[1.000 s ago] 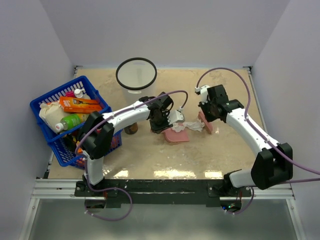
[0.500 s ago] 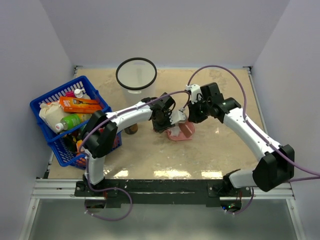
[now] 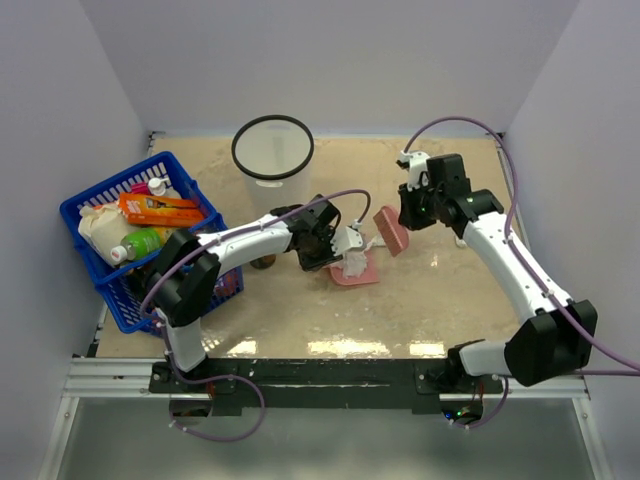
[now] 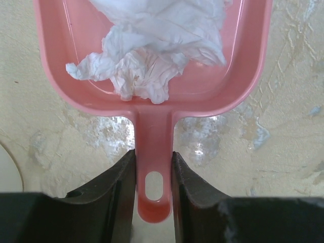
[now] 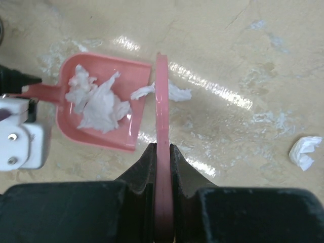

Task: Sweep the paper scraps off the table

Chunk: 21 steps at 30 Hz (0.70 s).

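Most of the paper scraps (image 4: pixel 152 45) sit heaped inside the pink dustpan (image 4: pixel 212 83), which lies on the bench (image 5: pixel 243 50). The left claw (image 4: pixel 154 162) is clamped on the dustpan's handle. At the dustpan's open mouth the right claw (image 5: pixel 162 152) pinches a thin pink blade (image 5: pixel 161 101), held on edge. One loose scrap (image 5: pixel 177 93) shows either side of that blade, and a stray wad (image 5: pixel 304 152) lies well apart from the dustpan.

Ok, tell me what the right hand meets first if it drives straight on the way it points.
Likely the paper scrap lying in the path of its pink sweeper, beside the dustpan lip, then the table; depth is unclear.
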### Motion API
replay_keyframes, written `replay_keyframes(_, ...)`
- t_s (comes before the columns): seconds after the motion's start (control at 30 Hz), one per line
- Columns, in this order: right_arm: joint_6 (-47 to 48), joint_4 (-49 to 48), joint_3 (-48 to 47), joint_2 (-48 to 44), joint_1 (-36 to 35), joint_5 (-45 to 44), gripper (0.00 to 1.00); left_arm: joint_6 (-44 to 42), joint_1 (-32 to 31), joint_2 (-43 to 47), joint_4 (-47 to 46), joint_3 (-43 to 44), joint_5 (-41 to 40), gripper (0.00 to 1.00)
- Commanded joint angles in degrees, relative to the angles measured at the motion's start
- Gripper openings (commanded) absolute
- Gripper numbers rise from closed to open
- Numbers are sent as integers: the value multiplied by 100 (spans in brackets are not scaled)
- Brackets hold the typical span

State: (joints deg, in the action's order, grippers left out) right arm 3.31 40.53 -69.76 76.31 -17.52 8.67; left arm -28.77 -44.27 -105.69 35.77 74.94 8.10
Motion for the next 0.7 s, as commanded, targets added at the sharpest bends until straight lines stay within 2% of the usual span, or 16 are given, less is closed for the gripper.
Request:
replay_keyframes(0.0, -243, -520, -416, 173, 135, -67, 0, 188, 6, 540, -421, -260, 87, 0)
replay_keyframes(0.23, -691, -1082, -258, 727, 152, 153, 0, 223, 6, 733, -439, -375, 183, 0)
replay_keyframes(0.37, -1025, -1171, -108, 999, 477, 65, 0, 223, 6, 874, -396, -375, 315, 0)
replay_keyframes(0.6, -999, -925, -205, 869, 1355, -1067, 0, 162, 6, 1085, -378, -322, 482, 0)
replay_keyframes(0.67, -938, -811, -222, 710, 1523, -1157, 0, 188, 6, 1103, -378, -243, 570, 0)
